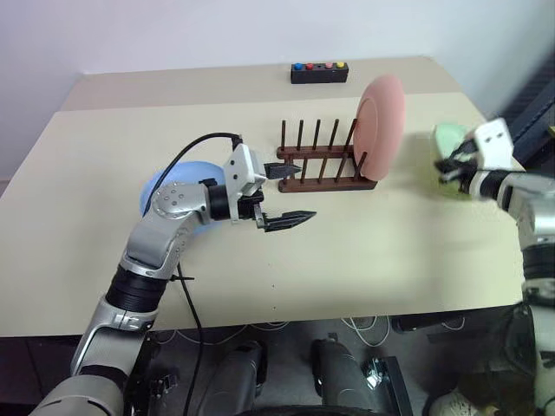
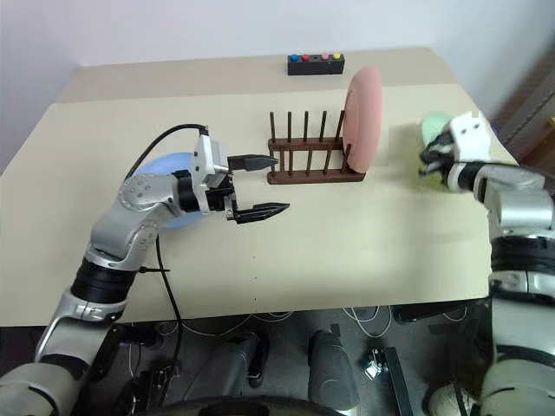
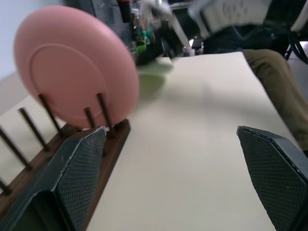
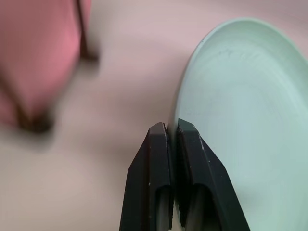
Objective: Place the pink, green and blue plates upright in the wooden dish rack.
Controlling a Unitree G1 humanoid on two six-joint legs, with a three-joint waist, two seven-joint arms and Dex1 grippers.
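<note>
From the left eye view, the round salmon pink plastic plate [image 1: 380, 128] stands upright at the right end of the small dark brown wooden dish rack [image 1: 323, 165] on the cream table [image 1: 364, 251]. The left gripper [image 1: 290, 193] waits beside the rack's other end with its two black fingers wide apart and nothing between them. The round light blue plate [image 1: 158, 186] lies flat behind that arm. The right gripper [image 1: 449, 168] is well to the right of the rack, with the pale mint green plate [image 1: 448, 137] at it.

From the left wrist view, the pink plate leans between thin pegs, plain and matte with a shallow rim.

From the right wrist view, the right gripper's fingers [image 4: 192, 159] are pinched tight on the rim of the green plate, which looks smooth and clean.

To do this step well, I think the arm should keep the green plate on its edge, carry it slowly, and slide it into a free gap next to the pink one without bumping it.
</note>
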